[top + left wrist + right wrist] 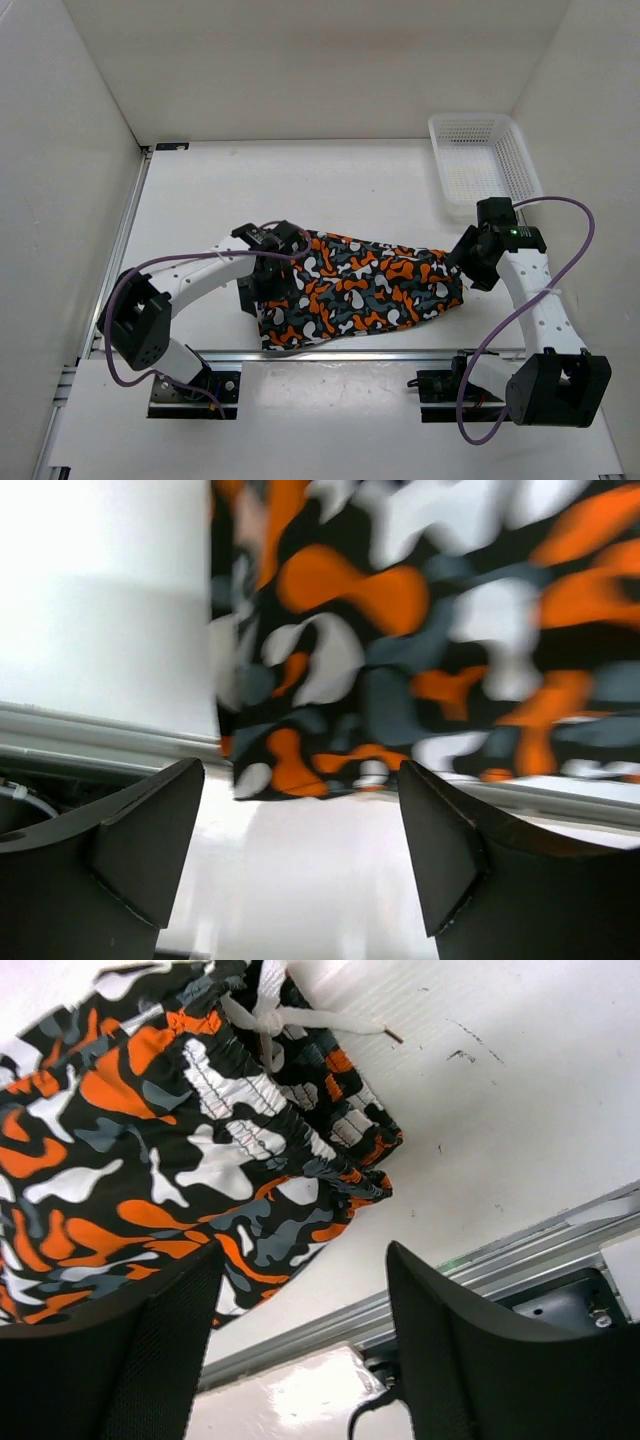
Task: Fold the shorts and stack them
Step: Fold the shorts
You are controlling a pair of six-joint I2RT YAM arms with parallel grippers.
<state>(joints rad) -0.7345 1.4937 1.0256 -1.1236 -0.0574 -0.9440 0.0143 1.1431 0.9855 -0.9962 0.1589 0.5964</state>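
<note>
Top external view: we find the shorts (365,290) lying on the table (330,190) near the white basket (522,150), on its arm-ward side, between the left gripper (300,770) and right gripper (303,1250), both spread wide, empty, just off the fabric's ends.

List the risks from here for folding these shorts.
1. The shorts lie at the table's near edge; a drag by the open left claw might pull the hem over the rail.
2. The drawstring lies loose near the open right claw; it could snag or get pinched alone.
</note>
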